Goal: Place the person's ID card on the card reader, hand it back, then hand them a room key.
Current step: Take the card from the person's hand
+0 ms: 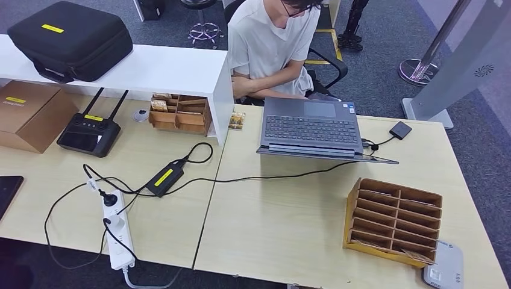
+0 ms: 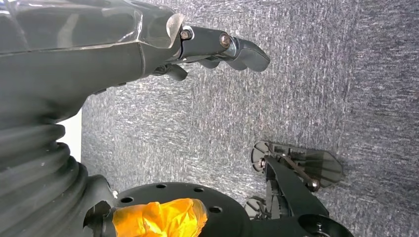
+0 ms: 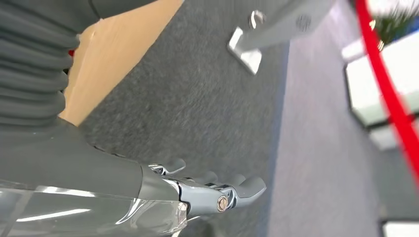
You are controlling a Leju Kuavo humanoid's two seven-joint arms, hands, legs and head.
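From the head view, a person [image 1: 274, 48] sits across the surface [image 1: 283, 223], arms folded behind an open laptop [image 1: 310, 127]; the head is cut off by the picture's top edge. A wooden rack of slots [image 1: 393, 221] stands near the robot's right, and just beside it the grey card reader [image 1: 444, 269] lies at the corner, partly cut off by the frame. No ID card or room key can be made out; whether the rack's slots hold cards is too small to tell. A power strip [image 1: 117, 232], a black charger brick [image 1: 164, 177] and a controller with antennas [image 1: 89, 133] lie on the left. In the left wrist view, the left hand [image 2: 217, 49] hangs above grey carpet, fingers loosely extended, gripping nothing. In the right wrist view, slightly blurred, the right hand [image 3: 212, 190] likewise hangs empty, fingers apart, near the surface's edge.
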